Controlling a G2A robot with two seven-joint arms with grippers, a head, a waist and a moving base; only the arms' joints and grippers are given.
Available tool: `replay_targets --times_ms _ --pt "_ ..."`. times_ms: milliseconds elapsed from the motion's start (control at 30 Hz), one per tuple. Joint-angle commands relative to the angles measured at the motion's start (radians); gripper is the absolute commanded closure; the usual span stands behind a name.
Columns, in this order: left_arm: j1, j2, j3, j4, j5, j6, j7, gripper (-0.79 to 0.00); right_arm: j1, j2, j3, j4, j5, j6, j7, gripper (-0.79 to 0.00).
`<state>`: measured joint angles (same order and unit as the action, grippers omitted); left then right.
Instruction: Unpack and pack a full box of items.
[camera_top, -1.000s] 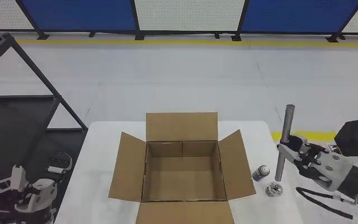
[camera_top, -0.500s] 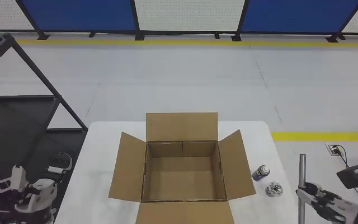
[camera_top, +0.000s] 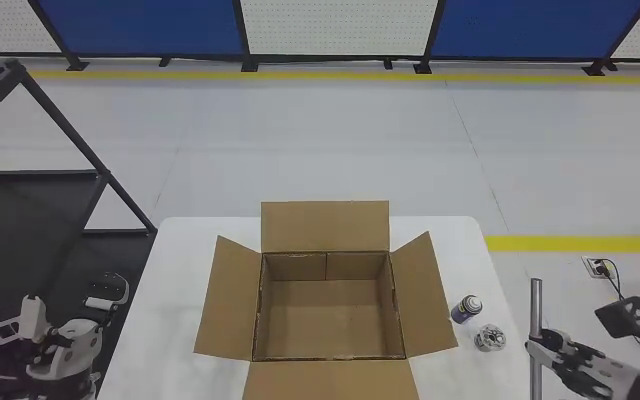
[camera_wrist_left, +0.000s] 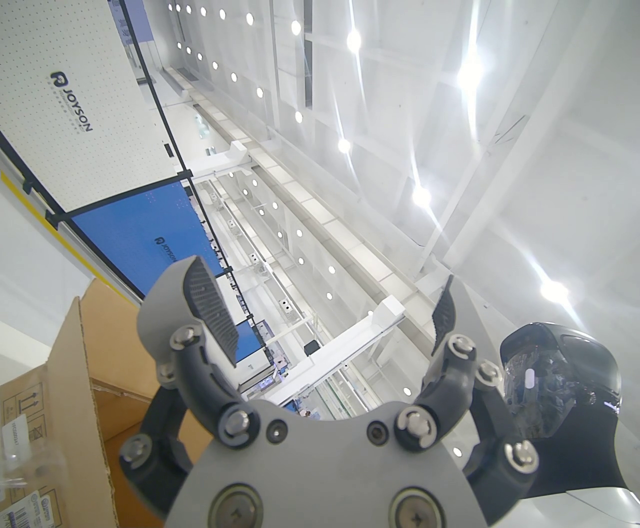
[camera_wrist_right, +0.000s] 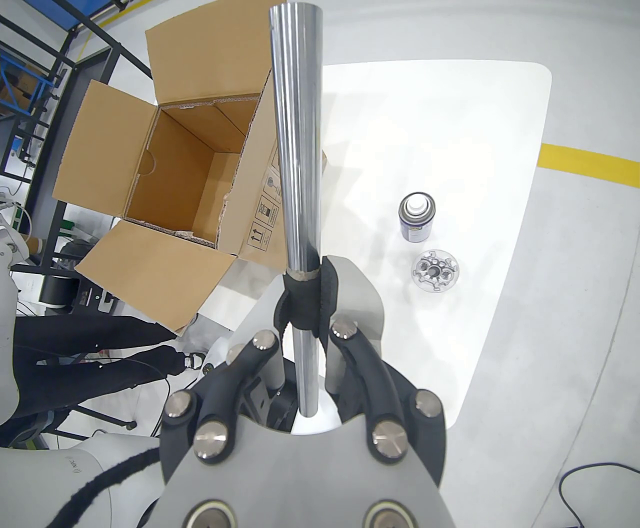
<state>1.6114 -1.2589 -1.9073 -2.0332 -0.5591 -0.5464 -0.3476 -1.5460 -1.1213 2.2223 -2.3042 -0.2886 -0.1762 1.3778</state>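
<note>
Top view: right end effector (camera_top: 538, 349) grips tube (camera_top: 536, 305) beyond table (camera_top: 170, 310) edge; left end effector (camera_wrist_left: 325, 295) gapes.

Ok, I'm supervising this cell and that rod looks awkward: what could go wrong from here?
1. The right gripper grips the metal rod near its middle, so its free ends could pivot or slip.
2. Swung low, it might topple the spray can or shove the clear disc beside it.
3. It might snag the box flap.
</note>
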Motion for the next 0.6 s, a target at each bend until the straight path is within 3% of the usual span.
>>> replay_targets --times_ms 0,300,567 --pt "0.000 0.000 0.000 0.000 0.000 0.000 0.000 -0.785 -0.019 0.005 -0.033 0.007 -0.032 -0.018 0.001 0.000" --pt "0.000 0.000 0.000 0.000 0.000 0.000 0.000 -0.785 -0.068 0.028 -0.187 0.073 -0.168 -0.094 0.054 0.000" --pt "0.000 0.000 0.000 0.000 0.000 0.000 0.000 -0.785 -0.038 0.041 -0.385 0.107 -0.401 -0.023 0.036 0.000"
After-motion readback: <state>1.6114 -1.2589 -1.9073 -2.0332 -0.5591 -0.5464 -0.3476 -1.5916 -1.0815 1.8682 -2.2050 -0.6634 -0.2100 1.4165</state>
